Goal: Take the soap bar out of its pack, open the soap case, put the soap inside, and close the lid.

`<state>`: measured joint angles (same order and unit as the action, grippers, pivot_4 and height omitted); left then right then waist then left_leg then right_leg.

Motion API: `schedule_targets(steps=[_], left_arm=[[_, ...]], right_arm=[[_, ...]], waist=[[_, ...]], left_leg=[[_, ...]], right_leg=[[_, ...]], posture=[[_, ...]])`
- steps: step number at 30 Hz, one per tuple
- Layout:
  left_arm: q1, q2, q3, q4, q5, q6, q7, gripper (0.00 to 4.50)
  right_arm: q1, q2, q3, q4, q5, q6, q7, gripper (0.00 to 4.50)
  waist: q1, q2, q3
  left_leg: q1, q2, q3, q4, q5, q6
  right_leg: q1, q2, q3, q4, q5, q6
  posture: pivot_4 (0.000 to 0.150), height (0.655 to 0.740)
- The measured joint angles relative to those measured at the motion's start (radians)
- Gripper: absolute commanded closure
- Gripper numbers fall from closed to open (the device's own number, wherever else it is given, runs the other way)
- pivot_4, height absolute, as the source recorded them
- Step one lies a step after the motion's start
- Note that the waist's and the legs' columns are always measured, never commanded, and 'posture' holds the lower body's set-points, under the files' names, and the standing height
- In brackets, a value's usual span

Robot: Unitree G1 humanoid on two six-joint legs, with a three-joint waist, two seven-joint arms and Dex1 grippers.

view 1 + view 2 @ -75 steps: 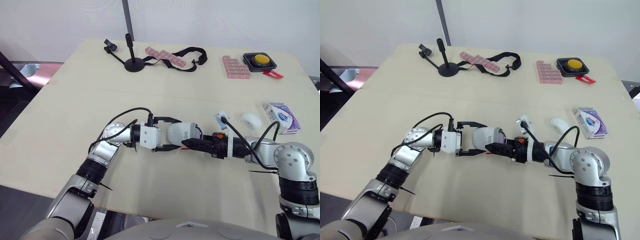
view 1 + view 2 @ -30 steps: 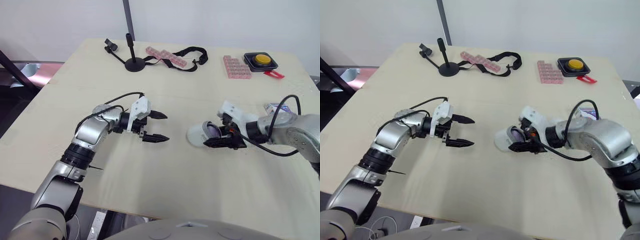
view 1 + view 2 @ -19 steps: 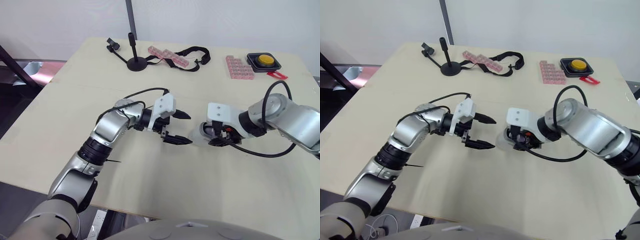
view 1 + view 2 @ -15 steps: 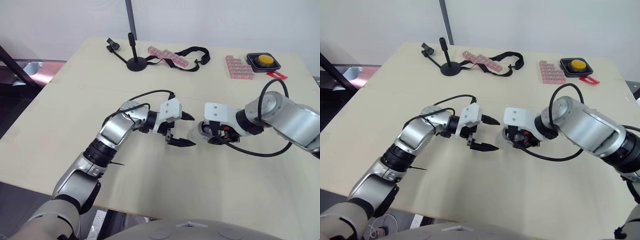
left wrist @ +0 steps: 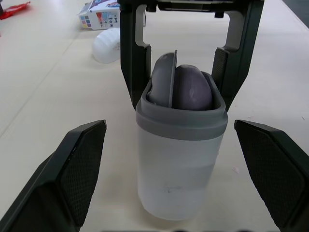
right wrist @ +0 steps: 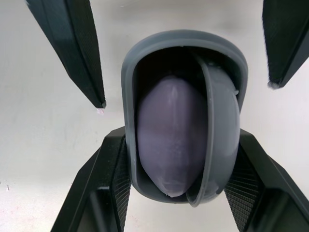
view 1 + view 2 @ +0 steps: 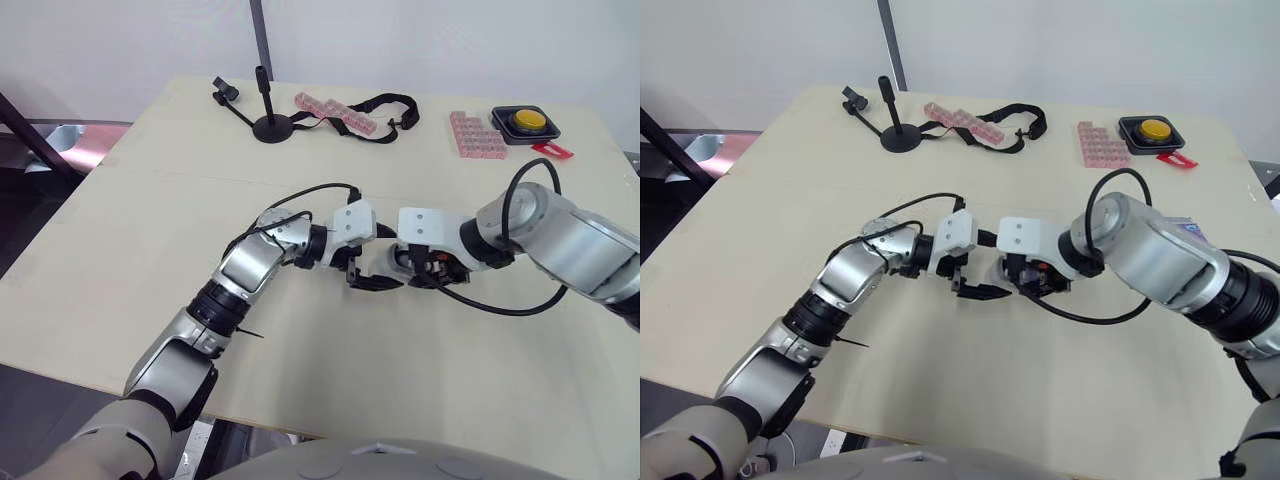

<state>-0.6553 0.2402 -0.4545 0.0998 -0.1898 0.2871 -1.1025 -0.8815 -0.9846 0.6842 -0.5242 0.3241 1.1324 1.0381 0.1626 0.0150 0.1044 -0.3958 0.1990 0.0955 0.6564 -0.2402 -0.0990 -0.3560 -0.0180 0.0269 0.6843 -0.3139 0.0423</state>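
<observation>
Right around the middle of the pale wooden table [image 7: 120, 220] the two arms meet nose to nose. The right gripper [image 6: 182, 133], reaching in from three o'clock, has its black fingers [image 5: 133, 58] pressed against both sides of a translucent white plastic soap case with a grey rim [image 5: 181, 164], pinching it firmly. The case's open mouth points toward three o'clock, at the right gripper. Inside sits the oval purple soap bar [image 5: 193, 89], with a thin grey flap [image 5: 164, 79] standing beside it in the opening. The left gripper's fingers [image 5: 77, 169] are spread wide, one on each side of the case's closed end and clear of it, touching nothing. Over toward three o'clock, beyond the case, a white rounded plastic piece [image 5: 108, 43] lies just beside the printed cardboard soap pack [image 5: 99, 12]. Along the far edge, at about eleven o'clock, stands a small black stand on a round base [image 7: 268, 125], at twelve a strip of pink boxes on a black strap [image 7: 345, 112], and at one o'clock a pink block tray [image 7: 475, 135] near a yellow button on a black base [image 7: 528, 120].
</observation>
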Motion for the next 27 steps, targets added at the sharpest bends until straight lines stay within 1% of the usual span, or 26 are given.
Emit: schedule_targets(steps=[16,27], left_arm=[[-0.002,-0.026,-0.002,0.044,0.052,-0.042,-0.02,0.0],[-0.005,-0.034,-0.003,0.045,0.065,-0.046,-0.026,0.0]], right_arm=[[0.0,0.021,0.0,0.004,-0.025,-0.005,0.022,2.44],[0.006,0.024,0.0,-0.005,-0.026,0.004,0.022,2.44]], waist=[[0.001,0.0,0.0],[0.001,0.0,0.0]], left_leg=[[0.0,0.0,0.0,0.001,0.0,0.0],[0.0,0.001,0.0,0.002,0.0,0.0]], right_leg=[[0.0,0.001,0.002,0.001,0.0,0.0],[0.0,0.001,0.004,0.001,0.0,0.0]], posture=[[0.15,0.74],[0.15,0.74]])
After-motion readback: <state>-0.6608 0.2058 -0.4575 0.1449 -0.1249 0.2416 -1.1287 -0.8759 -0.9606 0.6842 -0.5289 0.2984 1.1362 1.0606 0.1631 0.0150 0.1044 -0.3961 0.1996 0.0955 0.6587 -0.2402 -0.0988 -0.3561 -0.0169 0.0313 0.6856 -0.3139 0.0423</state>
